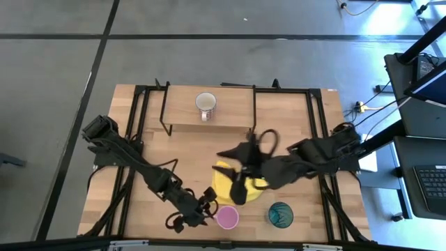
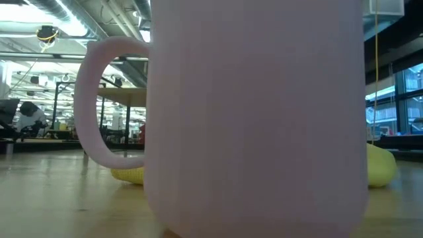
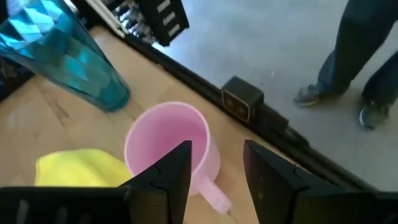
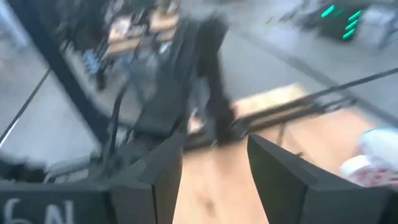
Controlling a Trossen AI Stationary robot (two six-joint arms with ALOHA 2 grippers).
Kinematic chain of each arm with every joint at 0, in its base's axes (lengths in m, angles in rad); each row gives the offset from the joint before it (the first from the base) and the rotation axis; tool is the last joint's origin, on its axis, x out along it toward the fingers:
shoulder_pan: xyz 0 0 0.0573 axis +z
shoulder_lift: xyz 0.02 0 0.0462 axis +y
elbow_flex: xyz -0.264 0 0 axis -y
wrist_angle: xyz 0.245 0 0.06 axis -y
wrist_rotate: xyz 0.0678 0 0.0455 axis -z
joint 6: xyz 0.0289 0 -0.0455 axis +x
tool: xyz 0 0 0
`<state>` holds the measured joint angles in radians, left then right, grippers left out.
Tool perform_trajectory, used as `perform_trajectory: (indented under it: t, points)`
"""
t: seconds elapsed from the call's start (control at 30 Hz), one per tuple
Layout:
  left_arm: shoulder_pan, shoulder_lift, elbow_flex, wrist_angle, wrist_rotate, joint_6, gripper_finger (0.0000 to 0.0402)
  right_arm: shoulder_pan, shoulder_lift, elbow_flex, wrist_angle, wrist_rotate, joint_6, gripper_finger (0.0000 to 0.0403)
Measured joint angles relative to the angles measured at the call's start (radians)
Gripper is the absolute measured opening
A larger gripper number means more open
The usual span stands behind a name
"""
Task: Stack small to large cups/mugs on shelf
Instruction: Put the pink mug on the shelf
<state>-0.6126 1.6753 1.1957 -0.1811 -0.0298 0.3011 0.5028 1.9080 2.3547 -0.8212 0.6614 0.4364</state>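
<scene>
The pink mug (image 3: 171,140) stands upright on the counter (image 1: 181,150) just ahead of the open left hand (image 3: 217,171), its handle toward the fingers. It looks light, stiff and smooth-walled; gripping the rim wall seems safest. The tumbler (image 3: 59,53) stands beyond. The right hand (image 4: 214,165), open and empty, hovers over the cloth (image 1: 224,180). The white mug (image 1: 205,104) sits on the shelf (image 1: 233,111).

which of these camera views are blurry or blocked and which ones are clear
Right wrist view: motion-smeared, with the white mug only a blur. Low view: almost filled by the pink mug, too close to be sharp. Left wrist view: fairly crisp on the pink mug and teal tumbler. High view: clear and evenly lit, shelf sharp.
</scene>
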Motion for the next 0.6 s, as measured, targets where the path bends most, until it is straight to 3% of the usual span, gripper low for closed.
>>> perform_trajectory:
  t: [0.1, 0.2, 0.6]
  points:
    - [-0.003, 0.035, 0.0, 0.025, 0.003, 0.041, 0.014, 0.026, -0.038, 0.001, 0.047, 0.166, -0.045, 0.0182]
    - [-0.009, 0.071, 0.0, 0.07, 0.003, 0.051, 0.014, 0.045, -0.078, 0.002, 0.062, 0.263, -0.055, 0.0182]
    - [-0.005, 0.127, 0.0, 0.16, -0.008, 0.096, 0.014, 0.067, -0.096, -0.01, 0.01, 0.305, 0.057, 0.0182]
